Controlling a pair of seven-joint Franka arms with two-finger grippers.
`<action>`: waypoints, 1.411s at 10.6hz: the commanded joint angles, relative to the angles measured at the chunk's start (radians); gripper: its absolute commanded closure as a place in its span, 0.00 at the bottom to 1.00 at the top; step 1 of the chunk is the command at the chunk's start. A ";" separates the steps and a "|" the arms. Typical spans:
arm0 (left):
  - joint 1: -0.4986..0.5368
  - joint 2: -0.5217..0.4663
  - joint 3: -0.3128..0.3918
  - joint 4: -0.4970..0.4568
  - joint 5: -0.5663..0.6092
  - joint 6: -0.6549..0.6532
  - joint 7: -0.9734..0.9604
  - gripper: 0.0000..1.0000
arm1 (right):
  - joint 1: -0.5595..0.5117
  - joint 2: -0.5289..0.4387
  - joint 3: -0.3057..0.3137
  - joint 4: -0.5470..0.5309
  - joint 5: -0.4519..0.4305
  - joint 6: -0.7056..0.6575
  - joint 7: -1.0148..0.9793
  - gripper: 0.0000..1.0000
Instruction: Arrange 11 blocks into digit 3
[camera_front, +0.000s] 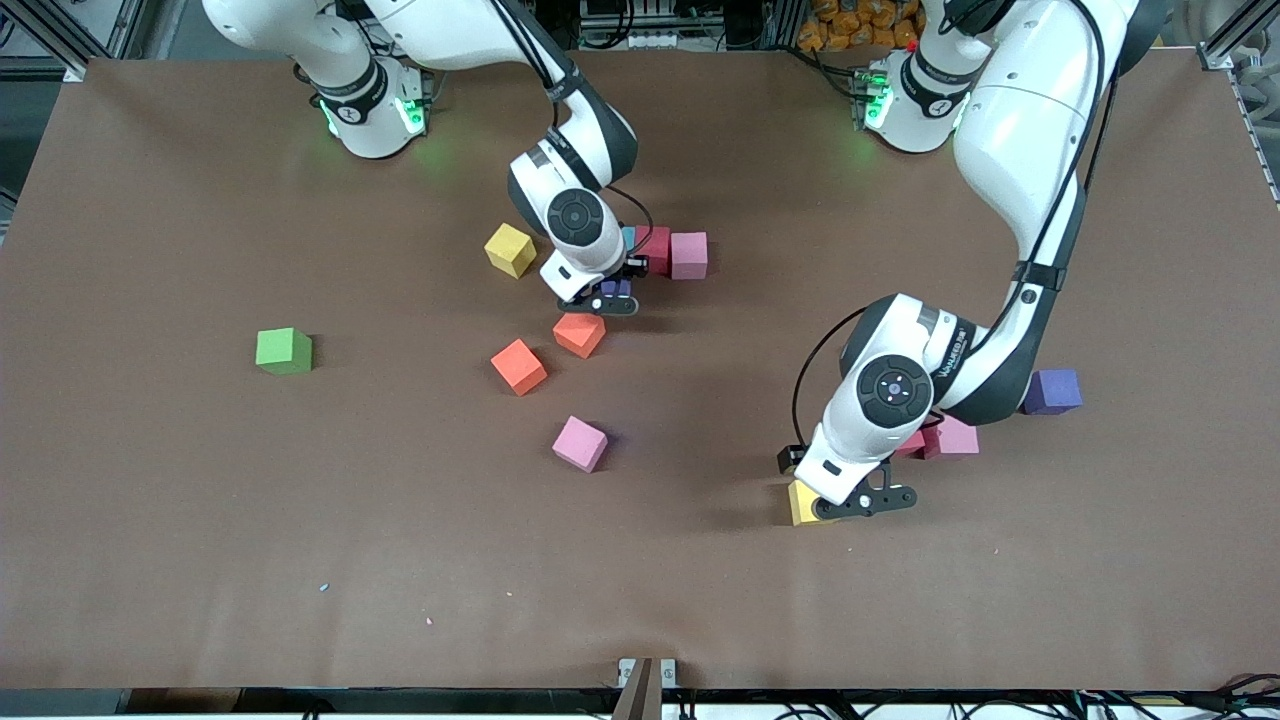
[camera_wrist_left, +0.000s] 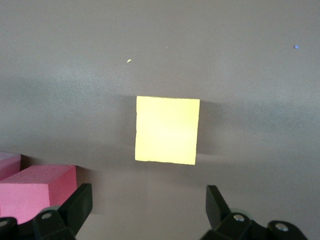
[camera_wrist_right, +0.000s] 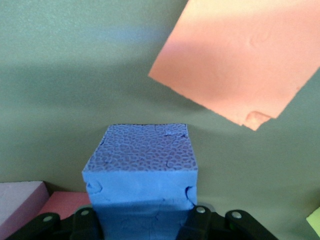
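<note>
The right gripper (camera_front: 612, 296) was squeezed shut on a blue block (camera_wrist_right: 142, 175), just above the table near an orange block (camera_front: 579, 334). The left gripper (camera_front: 848, 503) was wide open, holding nothing, over a yellow block (camera_wrist_left: 167, 130).

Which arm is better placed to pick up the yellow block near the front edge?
Left. The left gripper hangs open right over that yellow block. The right gripper is shut on a blue block near the red block and pink block.
</note>
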 joint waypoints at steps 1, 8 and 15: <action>-0.001 0.013 0.006 0.029 -0.019 0.000 0.024 0.00 | 0.007 0.019 -0.005 0.019 -0.003 0.006 0.008 0.46; 0.007 0.064 0.007 0.065 -0.019 0.092 0.047 0.00 | 0.003 0.019 -0.005 0.025 -0.004 0.006 0.003 0.00; 0.027 0.121 0.004 0.064 -0.023 0.238 0.046 0.00 | -0.060 -0.007 -0.014 0.116 -0.015 -0.157 -0.053 0.00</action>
